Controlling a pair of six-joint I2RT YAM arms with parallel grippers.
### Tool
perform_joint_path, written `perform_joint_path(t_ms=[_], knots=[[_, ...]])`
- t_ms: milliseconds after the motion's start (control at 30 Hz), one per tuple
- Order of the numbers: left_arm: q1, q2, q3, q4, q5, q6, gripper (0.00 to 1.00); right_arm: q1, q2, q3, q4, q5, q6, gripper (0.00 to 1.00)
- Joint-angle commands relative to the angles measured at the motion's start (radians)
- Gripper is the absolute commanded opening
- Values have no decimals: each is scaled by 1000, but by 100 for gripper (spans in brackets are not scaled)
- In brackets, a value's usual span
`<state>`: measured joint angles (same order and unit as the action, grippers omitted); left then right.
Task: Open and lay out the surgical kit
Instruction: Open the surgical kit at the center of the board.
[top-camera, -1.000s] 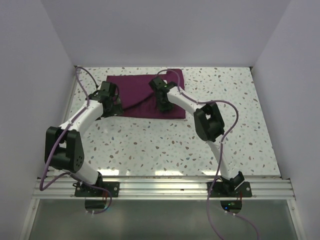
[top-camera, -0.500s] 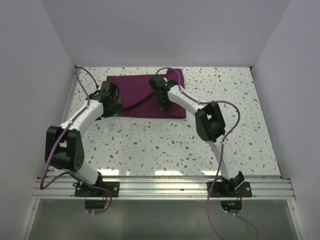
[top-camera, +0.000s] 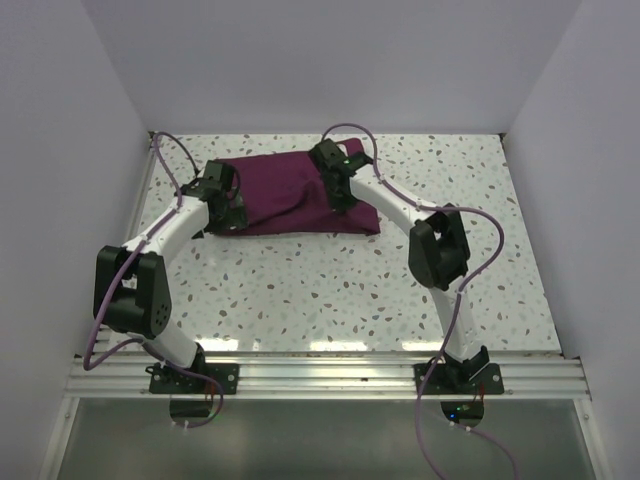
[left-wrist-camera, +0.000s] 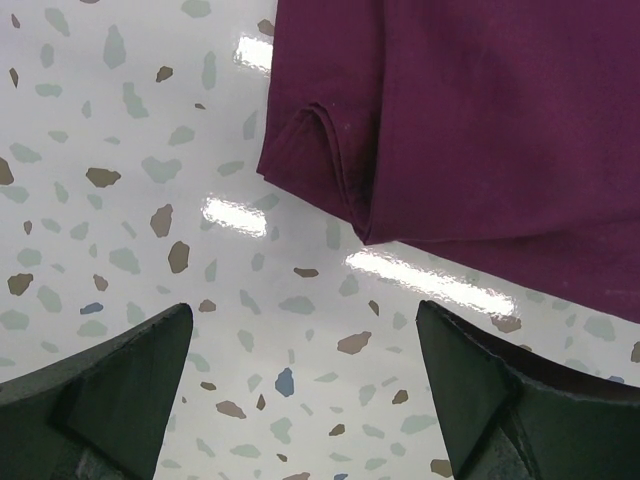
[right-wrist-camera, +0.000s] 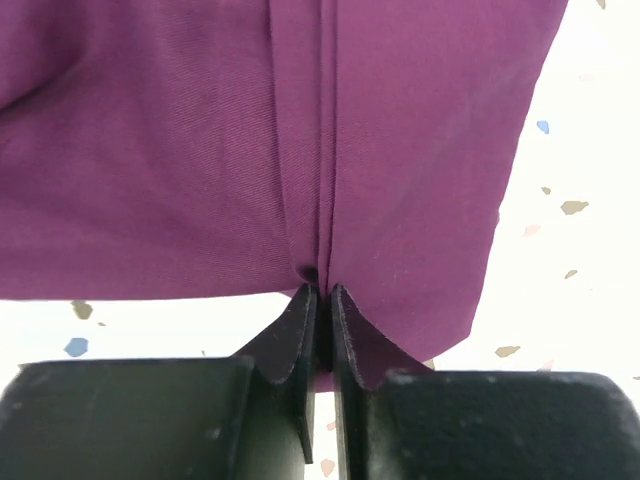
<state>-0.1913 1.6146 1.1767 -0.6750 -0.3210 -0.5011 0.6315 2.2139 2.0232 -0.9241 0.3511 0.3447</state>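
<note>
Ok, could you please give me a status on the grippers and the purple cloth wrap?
Right gripper shut on a fold of dark purple-maroon cloth wrap. Left gripper open above speckled table, beside wrap's corner. Nothing in the way.

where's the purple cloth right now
In the top view the cloth sits at the table's far side, left of centre; the right gripper pinches a fold of it and the open left gripper hovers by a folded corner.
</note>
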Motion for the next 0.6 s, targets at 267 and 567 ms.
perform_joint_path(t_ms=[267, 567], knots=[[3, -27, -28, 2, -33, -5, 98, -27, -56, -60, -13, 12, -21, 46], [3, -19, -51, 6, -39, -11, 97, -61, -49, -81, 18, -1, -39, 0]])
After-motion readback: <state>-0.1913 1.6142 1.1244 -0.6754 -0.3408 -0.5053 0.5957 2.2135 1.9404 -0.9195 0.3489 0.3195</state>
